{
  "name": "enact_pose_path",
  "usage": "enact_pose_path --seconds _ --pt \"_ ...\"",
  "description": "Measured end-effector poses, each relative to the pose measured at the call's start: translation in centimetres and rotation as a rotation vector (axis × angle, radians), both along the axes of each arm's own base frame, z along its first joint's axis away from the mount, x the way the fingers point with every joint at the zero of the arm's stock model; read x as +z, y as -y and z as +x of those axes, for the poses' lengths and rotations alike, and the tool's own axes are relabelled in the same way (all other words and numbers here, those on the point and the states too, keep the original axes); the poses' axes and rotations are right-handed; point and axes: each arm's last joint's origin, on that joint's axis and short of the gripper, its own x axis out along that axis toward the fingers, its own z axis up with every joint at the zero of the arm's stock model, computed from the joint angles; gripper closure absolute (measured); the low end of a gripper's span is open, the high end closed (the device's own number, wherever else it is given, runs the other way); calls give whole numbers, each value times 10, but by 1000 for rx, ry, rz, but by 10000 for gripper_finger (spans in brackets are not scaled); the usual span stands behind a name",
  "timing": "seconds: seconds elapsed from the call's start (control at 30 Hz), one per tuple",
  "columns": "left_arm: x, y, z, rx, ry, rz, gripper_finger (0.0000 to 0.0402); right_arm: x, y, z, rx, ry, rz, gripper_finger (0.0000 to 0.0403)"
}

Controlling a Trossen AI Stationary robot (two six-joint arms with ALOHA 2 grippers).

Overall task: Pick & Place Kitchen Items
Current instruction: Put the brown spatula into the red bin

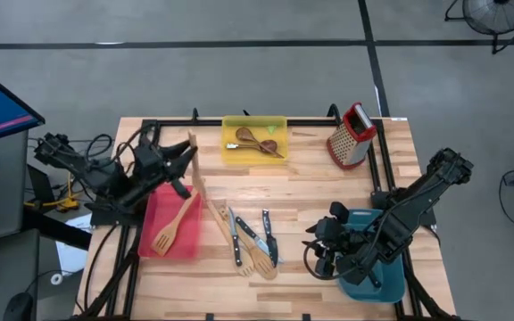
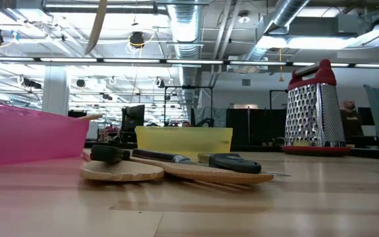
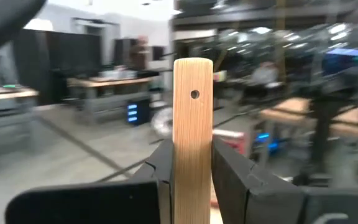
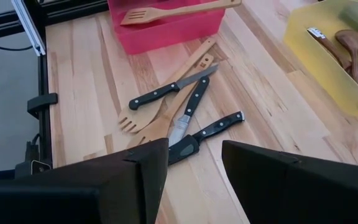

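Over the red bin (image 1: 169, 227), at nine o'clock on the table (image 1: 310, 192): left gripper (image 1: 188, 162) clamped on a pale wooden spatula (image 1: 194, 165), handle end with its small hole poking up between the dark fingers (image 3: 232, 171) in the left wrist view, blade showing near the ceiling in the low view. Lying inside the red bin, a slotted turner (image 1: 175, 226), handle toward one o'clock.

At table centre, toward six o'clock: a loose heap of three black-handled knives (image 1: 244, 232) crossed over two pale wooden utensils (image 1: 255, 260), touching and overlapping; seen from the right wrist as a forked wooden head (image 4: 135, 118) under steel blades. Just beside the heap, toward ten o'clock, the held spatula's blade in the air above the wood.

At twelve o'clock: yellow bin (image 1: 255, 122) holding dark brown wooden spoons (image 1: 259, 142). At one o'clock: red-topped box grater (image 1: 352, 135), upright.

At four o'clock: right gripper (image 1: 321, 254) above the teal bin (image 1: 389, 285), fingers spread apart, nothing between them.
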Motion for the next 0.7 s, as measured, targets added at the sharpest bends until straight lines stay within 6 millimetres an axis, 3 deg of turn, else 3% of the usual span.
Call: enact_pose_path --seconds 0.37,0.7 --pt "-27 11 19 222 -158 34 348 0 0 0 0 0 1 240" --pt "-63 31 3 204 -134 -6 348 0 0 0 5 -2 -5 240"
